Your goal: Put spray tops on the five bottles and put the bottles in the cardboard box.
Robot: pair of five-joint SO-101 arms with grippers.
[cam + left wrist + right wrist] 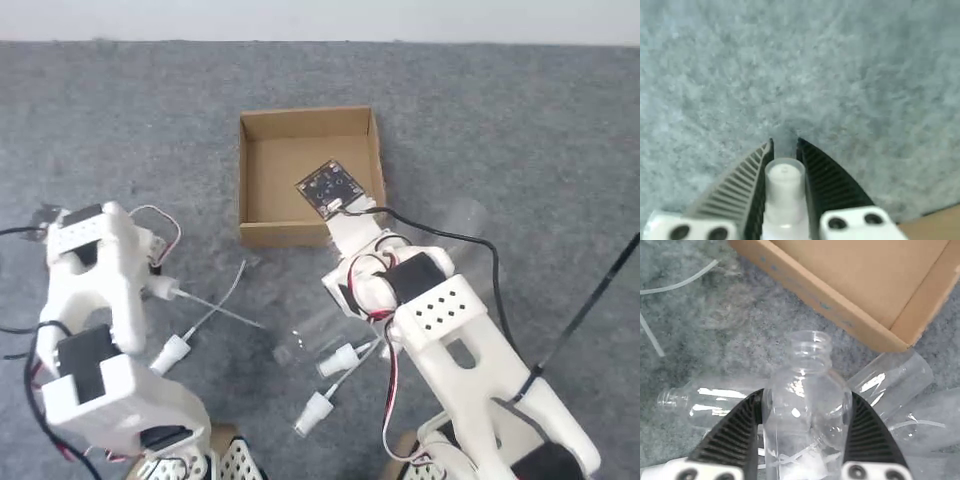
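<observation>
With left gripper pinching the spray top and right gripper clamping the clear bottle just beside the cardboard box, centre top over open neck, lower straight.

Grey fuzzy mat spans whole work area; pale wall strip along far edge; soft, even light.

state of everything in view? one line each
Brown cardboard box: open, no bottles visible inside.
Left hand: shut on white plastic spray top.
Right hand: shut on clear plastic bottle, neck uncapped.
Second clear plastic bottle: lying on its side, uncapped.
Three loose white spray tops: lying flat, not fitted.
</observation>
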